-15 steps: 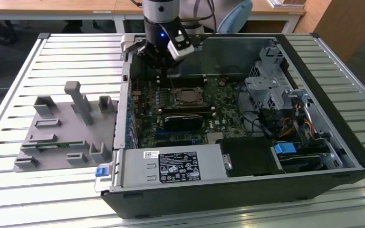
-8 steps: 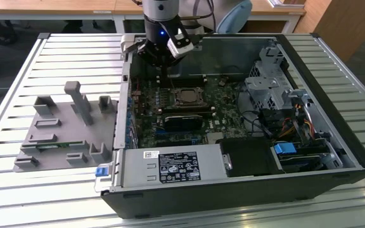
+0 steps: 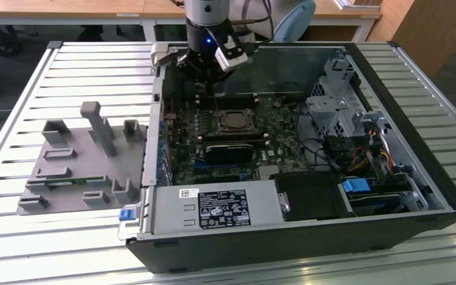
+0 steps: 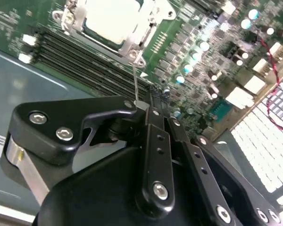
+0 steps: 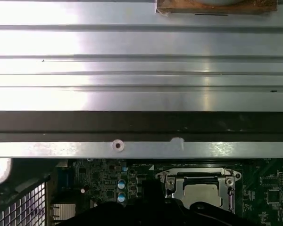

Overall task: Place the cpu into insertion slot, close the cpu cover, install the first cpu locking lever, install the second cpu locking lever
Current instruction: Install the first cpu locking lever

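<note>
- Gripper (image 4: 141, 106) fingers are pinched shut on the thin wire locking lever (image 4: 135, 80), which rises from the cpu cover's (image 4: 132, 44) corner.
- The cpu (image 4: 111, 16) lies under that lowered cover — mid-motherboard (image 4: 188, 52).
- Lever step in hand, I judge; it calls for swinging the wire down under its catch.

Slatted metal table (image 3: 54, 249).
Bears an open black computer case (image 3: 291, 244) toward three o'clock, a grey moulded fixture plate (image 3: 78, 169) at nine.
</note>
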Motion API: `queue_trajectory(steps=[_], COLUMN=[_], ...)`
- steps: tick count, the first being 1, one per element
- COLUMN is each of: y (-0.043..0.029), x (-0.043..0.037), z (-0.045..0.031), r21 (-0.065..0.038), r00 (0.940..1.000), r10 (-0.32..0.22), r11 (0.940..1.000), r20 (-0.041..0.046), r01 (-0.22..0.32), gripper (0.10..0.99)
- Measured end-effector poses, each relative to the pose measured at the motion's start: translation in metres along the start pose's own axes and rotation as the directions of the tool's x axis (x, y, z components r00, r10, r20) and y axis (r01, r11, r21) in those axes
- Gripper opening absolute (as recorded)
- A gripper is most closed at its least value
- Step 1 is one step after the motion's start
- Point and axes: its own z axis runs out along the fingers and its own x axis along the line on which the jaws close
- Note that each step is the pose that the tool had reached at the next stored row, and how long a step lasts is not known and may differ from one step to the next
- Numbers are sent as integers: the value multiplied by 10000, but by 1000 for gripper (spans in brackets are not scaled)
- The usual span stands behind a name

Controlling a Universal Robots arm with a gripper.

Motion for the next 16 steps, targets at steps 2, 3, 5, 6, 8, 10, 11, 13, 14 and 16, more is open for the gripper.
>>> queue_trajectory(steps=[2, 3, 5, 6, 8, 10, 11, 13, 14, 16], y=[2, 3, 5, 6, 8, 9, 8, 8, 8, 7], x=[-70, -111, -190, -231, -294, -335, -344, -346, -346, -346], z=[3, 5, 9, 11, 17, 24, 29, 33, 38, 58], r21=[1, 0, 0, 0, 1, -1, -13, -187, -275, -287], r00=[10000, 10000, 10000, 10000, 10000, 10000, 10000, 10000, 10000, 10000], r10=[1, 0, 0, -1, -6, -10, -11, -6, -5, -5], r11=[10000, 10000, 10000, 10000, 10000, 10000, 10000, 9998, 9996, 9996], r20=[0, -1, 0, 0, -1, 0, 0, -5, -5, 19], r01=[-1, 0, 0, 1, 6, 10, 11, 6, 4, 5], gripper=[106, 106, 106, 106, 106, 106, 106, 106, 106, 106])
